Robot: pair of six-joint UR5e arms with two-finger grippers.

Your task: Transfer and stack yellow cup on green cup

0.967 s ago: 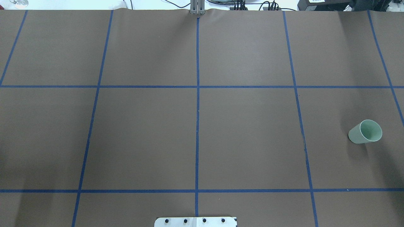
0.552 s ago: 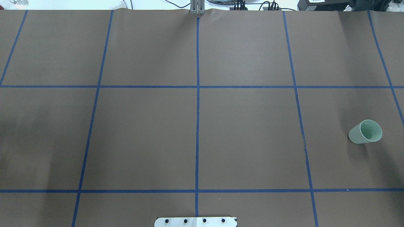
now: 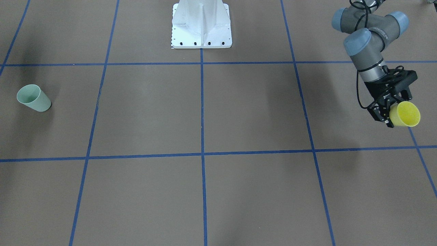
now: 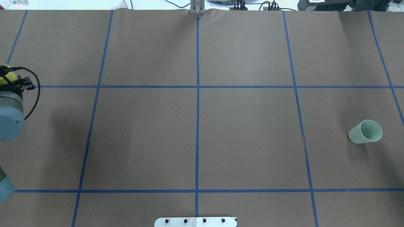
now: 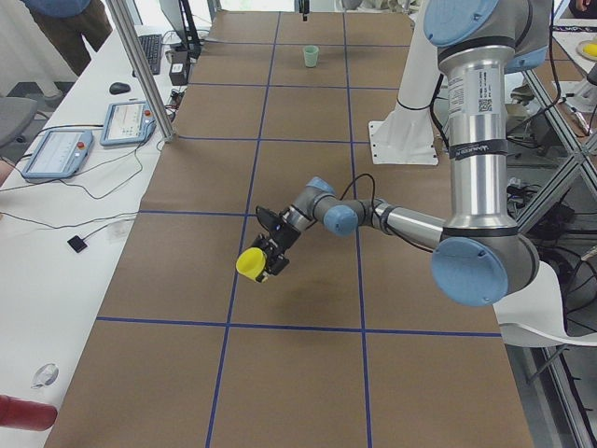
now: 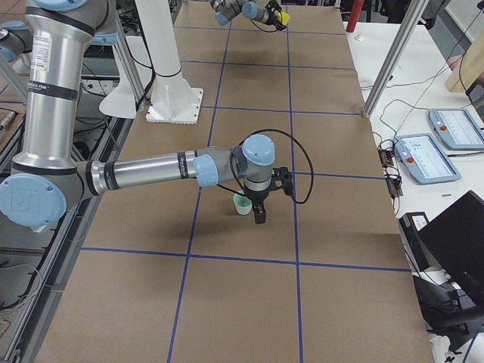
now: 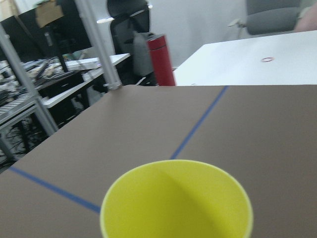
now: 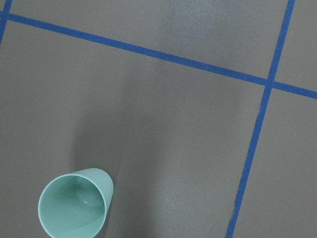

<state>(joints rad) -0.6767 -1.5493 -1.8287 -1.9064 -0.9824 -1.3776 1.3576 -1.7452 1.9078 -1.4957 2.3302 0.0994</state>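
Compared with a moment earlier, when the overhead view held only the brown table (image 4: 246, 138) and the green cup (image 4: 365, 131), the left arm (image 4: 11, 112) had come in at that view's left edge. That suggested the transfer was under way and the carry toward the middle was starting. The left gripper (image 3: 389, 111) was pinched on the yellow cup (image 3: 407, 114), its fingers on the cup's wall. The cup was held tilted with its mouth facing mostly up, and it looked lifted off the table. The green cup stood upright and untouched at the table's far right end, well apart from the yellow one, with nearly the whole table between them. The right gripper (image 6: 261, 203) hung near the green cup, seemingly above and a little to one side, since its wrist camera looked down into the cup's mouth. Its fingers were spread wide open. Stacking was not yet done.
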